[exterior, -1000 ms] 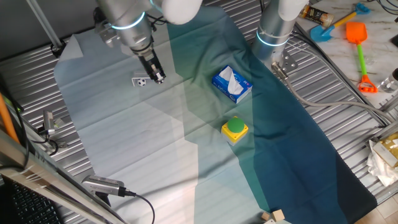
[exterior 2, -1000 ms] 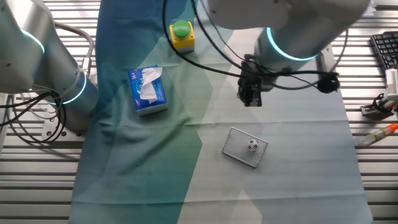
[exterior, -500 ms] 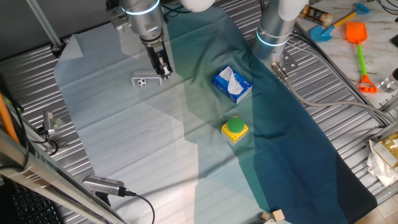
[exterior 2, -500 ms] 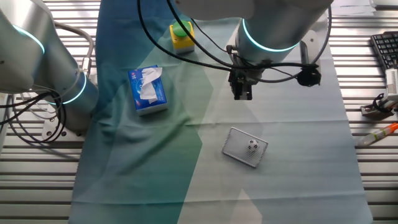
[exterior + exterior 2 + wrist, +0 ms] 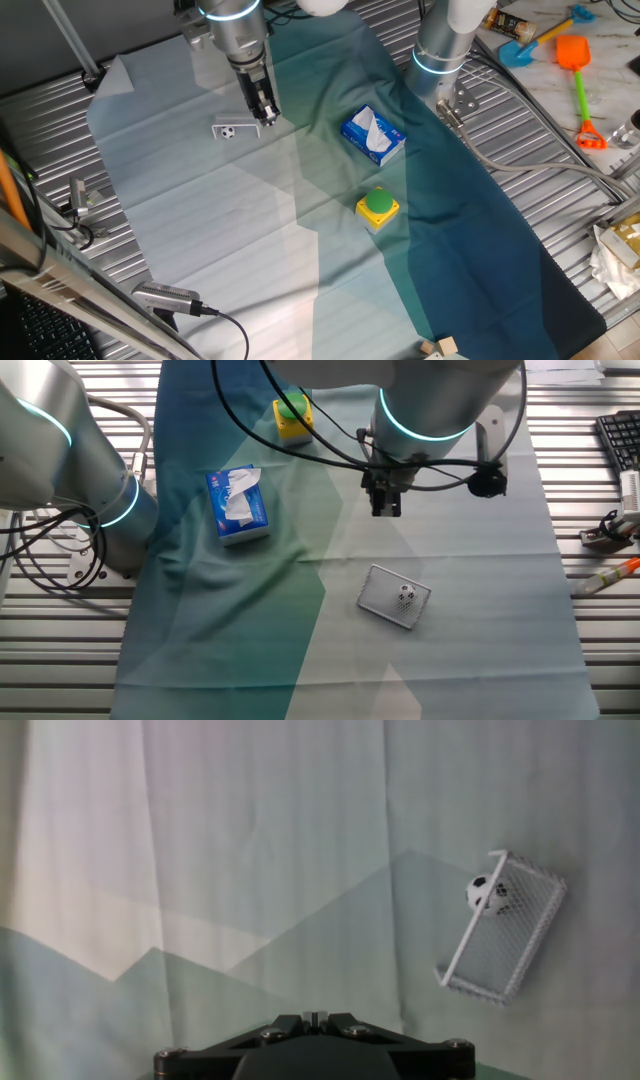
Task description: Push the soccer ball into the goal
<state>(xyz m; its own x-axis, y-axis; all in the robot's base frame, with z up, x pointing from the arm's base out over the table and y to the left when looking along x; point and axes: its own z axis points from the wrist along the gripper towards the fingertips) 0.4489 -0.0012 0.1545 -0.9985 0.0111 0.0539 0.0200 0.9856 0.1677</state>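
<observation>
**Pulled back from goal, ball already in the net**

Drawn up and away from the goal since 1 second ago, now hanging above the cloth. Gripper (image 5: pixel 387 510) fingers look close together in both fixed views; exact gap too small to judge there, fingertips together in the hand view.

Well apart from the gripper: soccer ball (image 5: pixel 487 893) inside the goal (image 5: pixel 503 931), at the frame's mouth corner.

Likely very light, hard and free-rolling; a nudge from the side, not a grasp. Goal probably flimsy, easily shifted.

Contact between ball and netting unclear.

Matt cloth (image 5: pixel 250 870); goal (image 5: pixel 505 930) seemingly plastic mesh.
</observation>
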